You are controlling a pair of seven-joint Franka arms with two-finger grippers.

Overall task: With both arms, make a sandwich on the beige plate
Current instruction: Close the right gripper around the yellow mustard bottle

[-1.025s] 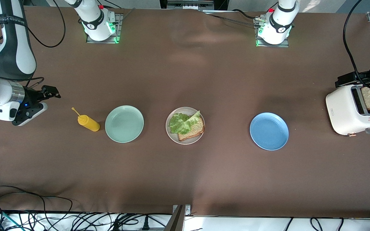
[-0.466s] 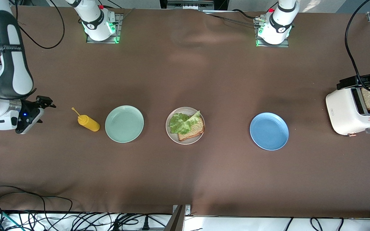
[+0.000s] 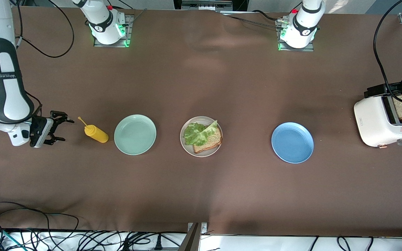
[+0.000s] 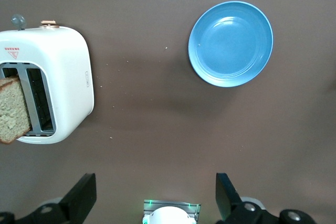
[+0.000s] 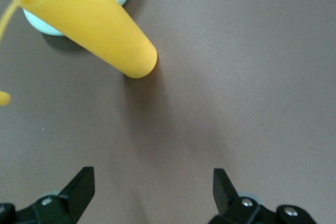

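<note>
Roughly halfway: bread slice [image 3: 208,142] plus lettuce [image 3: 198,133] on beige plate [image 3: 187,148], top slice [image 4: 11,109] still in toaster [image 4: 64,82], left gripper [image 4: 156,203] overhead, right gripper [image 3: 58,127] beside squeeze bottle [image 3: 96,133], both jaws open, empty.

Left hand in the front view near its right edge, above the toaster [image 3: 382,120], bread slice [image 3: 401,108] there partly hidden by the arm, lower bread slice [image 3: 209,143] on the beige plate [image 3: 187,148] mostly under lettuce [image 3: 197,134], yellow squeeze bottle [image 5: 84,19] cut off in the right wrist view
</note>
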